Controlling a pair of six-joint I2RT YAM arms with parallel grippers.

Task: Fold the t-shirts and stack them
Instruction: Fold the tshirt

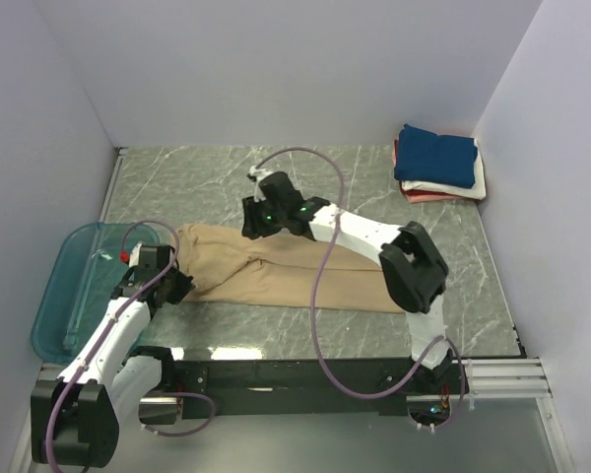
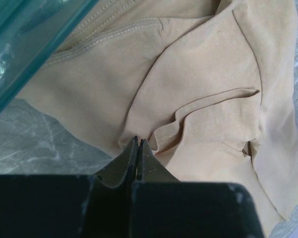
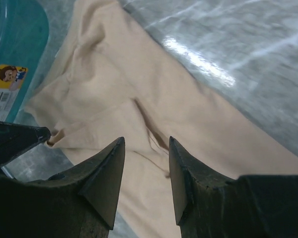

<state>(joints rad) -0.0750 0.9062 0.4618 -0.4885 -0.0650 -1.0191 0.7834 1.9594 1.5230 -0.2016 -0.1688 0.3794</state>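
Tan shirt (image 1: 246,276) spread rumpled on table (image 1: 207,182), center-left, its left end by tub (image 1: 64,296). L gripper (image 2: 139,144): jaws pressed together, pinching shirt's folded edge next to tub. R gripper (image 3: 146,146): jaws spread, over shirt's far side, contact w/ cloth can't tell. Folded stack (image 1: 438,166) in far right corner, navy on top, white + red under, well apart from tan shirt.
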